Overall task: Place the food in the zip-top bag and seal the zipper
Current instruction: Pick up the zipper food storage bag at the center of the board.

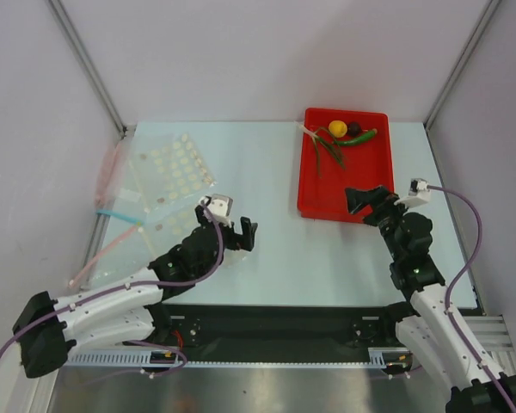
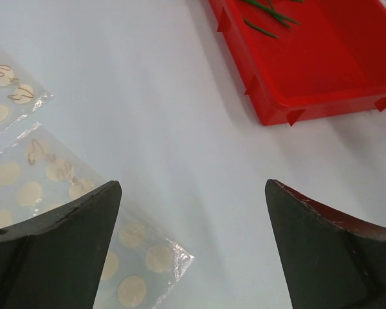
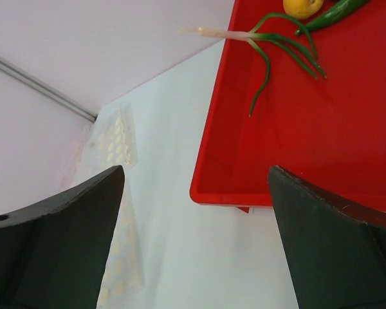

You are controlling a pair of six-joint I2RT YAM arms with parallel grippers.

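Sitting in red tray (image 1: pixel 327 182) (far end): food (image 1: pixel 337 129).

Far right: one red tray (image 1: pixel 304 205), holding one yellow ball (image 1: pixel 336 129), one maroon ball (image 1: pixel 355 129), one green chili (image 1: pixel 362 138), one stalk bunch (image 1: pixel 322 145). Left: two dotted bags (image 1: pixel 174 162).
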